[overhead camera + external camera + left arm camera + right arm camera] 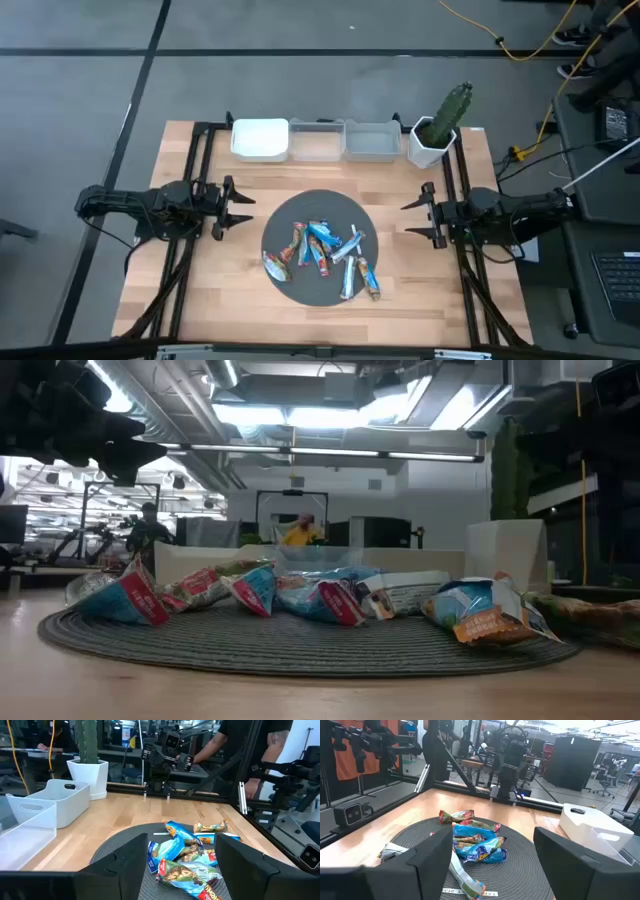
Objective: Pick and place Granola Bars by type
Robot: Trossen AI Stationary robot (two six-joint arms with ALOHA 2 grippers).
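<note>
Granola Bars (pixel 325 255) all piled up on the round grey mat (pixel 285 218), mid-table.

Blue, red and silver wrappers, mixed together and overlapping. Left gripper (pixel 238 206) sits just off the mat's left edge with its fingers spread, nothing in them. Right gripper (pixel 414 218) is the same deal on the right side, spread and empty. Three bins (pixel 316 140) and a potted cactus (pixel 444 122) line the far edge.

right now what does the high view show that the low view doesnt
Only the high view shows both arms clearly: the left end effector and right end effector, each open beside the round mat, plus the three bins along the far edge. Only the low view shows the room behind the table, with a person far back. Both show the granola bars piled on the mat and the white planter.
</note>
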